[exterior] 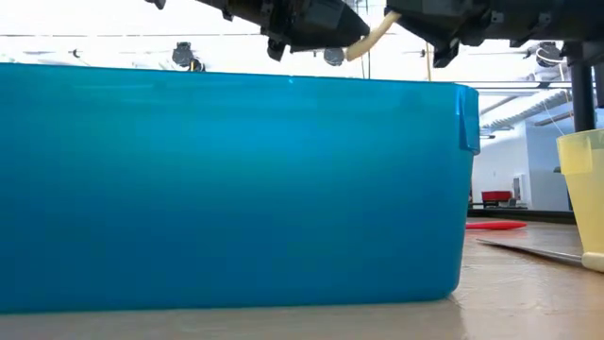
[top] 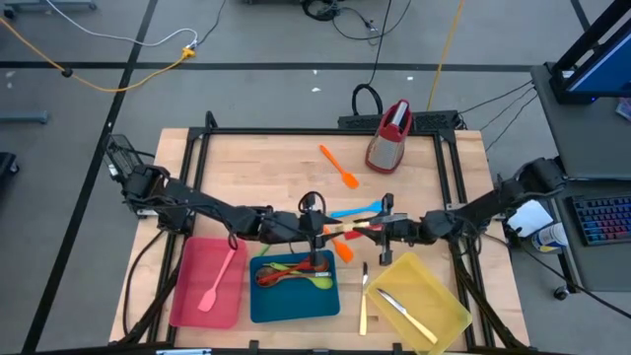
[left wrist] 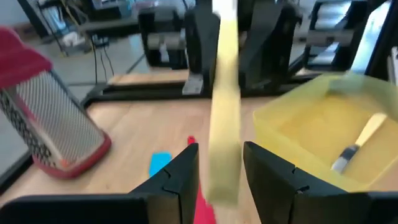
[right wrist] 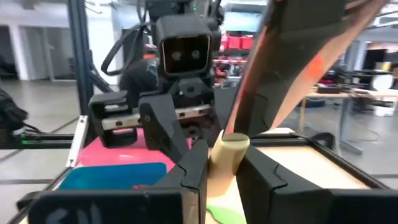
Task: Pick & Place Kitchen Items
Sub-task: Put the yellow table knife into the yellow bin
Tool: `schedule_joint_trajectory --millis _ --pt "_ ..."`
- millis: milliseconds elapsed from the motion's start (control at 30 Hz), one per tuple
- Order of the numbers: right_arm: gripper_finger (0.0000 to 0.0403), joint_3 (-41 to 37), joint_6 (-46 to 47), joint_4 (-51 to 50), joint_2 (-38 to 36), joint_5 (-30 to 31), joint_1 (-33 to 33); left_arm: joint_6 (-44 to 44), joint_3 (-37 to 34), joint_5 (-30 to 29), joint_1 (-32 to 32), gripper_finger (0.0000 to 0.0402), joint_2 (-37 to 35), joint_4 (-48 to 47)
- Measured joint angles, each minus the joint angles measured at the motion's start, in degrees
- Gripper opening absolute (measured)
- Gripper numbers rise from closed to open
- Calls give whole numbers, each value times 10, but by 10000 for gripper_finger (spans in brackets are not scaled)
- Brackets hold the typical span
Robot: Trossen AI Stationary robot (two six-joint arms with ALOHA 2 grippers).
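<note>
A cream knife hangs level above the table's middle, just beyond the blue tray, and spans the gap between my two grippers. My right gripper is shut on the middle of it. My left gripper is open; its fingers stand on either side of the knife's handle end. Whether they touch it, I cannot tell. In the low view the knife shows between both grippers, above the blue tray's wall. My right gripper pinches the knife's cream handle, next to the blade, between its two fingers. The fingers come about level from the table's right side and lie along the knife. The knife is lifted clear of the table and runs toward my left gripper.
The blue tray holds green and red spoons. A red tray holds a pink spatula; a yellow tray holds a knife. Another knife, orange spatulas, a blue one and a grater lie about.
</note>
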Motion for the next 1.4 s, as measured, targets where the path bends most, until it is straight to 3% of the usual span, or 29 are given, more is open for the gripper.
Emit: schedule_joint_trajectory --millis 133,267,500,833,1000,1133,1400 --pt "49 0 17 -72 -51 4 21 -13 0 0 -1 131 0 -7" --pt "49 0 124 -191 -99 -13 41 -12 0 0 -1 131 0 -7" --pt "49 0 391 -362 -144 -112 88 -11 0 0 6 131 0 -7" --pt "49 0 592 -508 -189 -233 142 -15 0 0 28 131 0 13" --pt "49 0 717 -618 -189 -336 176 -28 0 0 40 131 0 13" --pt "49 0 801 -650 -189 -400 211 -28 0 0 49 131 0 12" --pt "49 0 907 -662 -145 -408 267 -20 0 0 63 131 0 9"
